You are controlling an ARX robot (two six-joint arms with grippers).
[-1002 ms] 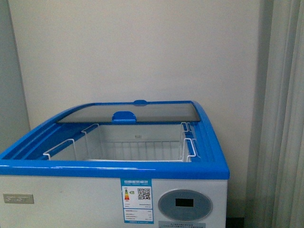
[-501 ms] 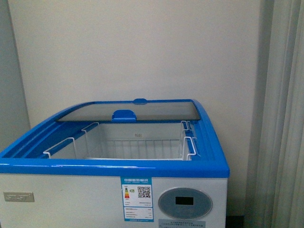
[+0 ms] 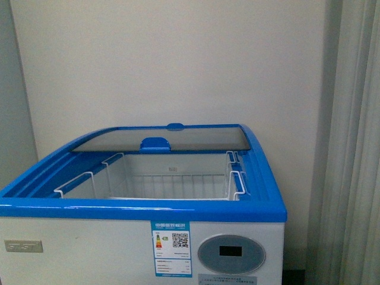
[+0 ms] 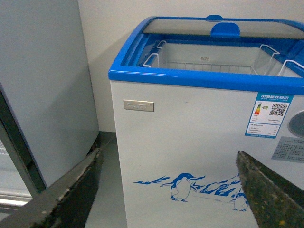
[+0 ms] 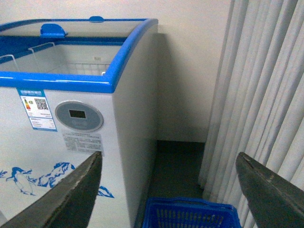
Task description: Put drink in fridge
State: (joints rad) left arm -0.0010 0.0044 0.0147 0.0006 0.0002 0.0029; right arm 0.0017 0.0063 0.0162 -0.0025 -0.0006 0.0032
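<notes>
**Front view: fridge open, both grippers empty**

Front view showed the fridge (image 3: 142,237) filling the lower frame, centre to 7 o'clock, w/ its blue top rim (image 3: 142,209) running across. Glass lid (image 3: 160,140) sat slid to the far side, at approx. 12 o'clock of the opening, blue handle (image 3: 155,144) on its near edge. Compartment below was uncovered; white wire baskets (image 3: 172,184) lined the inside. Energy label (image 3: 171,249) and oval display (image 3: 231,254) were on the front panel, display at 3 o'clock of the label. Curtain (image 3: 356,142) hung at 3 o'clock of the fridge. No arm appeared in this view.

Left wrist view: left gripper (image 4: 171,190) had its jaws spread wide, nothing between them; both dark fingers (image 4: 66,194) framed the fridge front and its penguin decal (image 4: 180,186). A grey-white cabinet (image 4: 42,85) stood just beside the fridge, at its 9 o'clock as the robot faced it.

Right wrist view: right gripper (image 5: 168,190) was likewise spread apart and held nothing. Fridge's right front corner, display and label were seen, w/ a blue basket (image 5: 190,216) on the floor between fridge and curtain. No drink could be made out in any view.
</notes>
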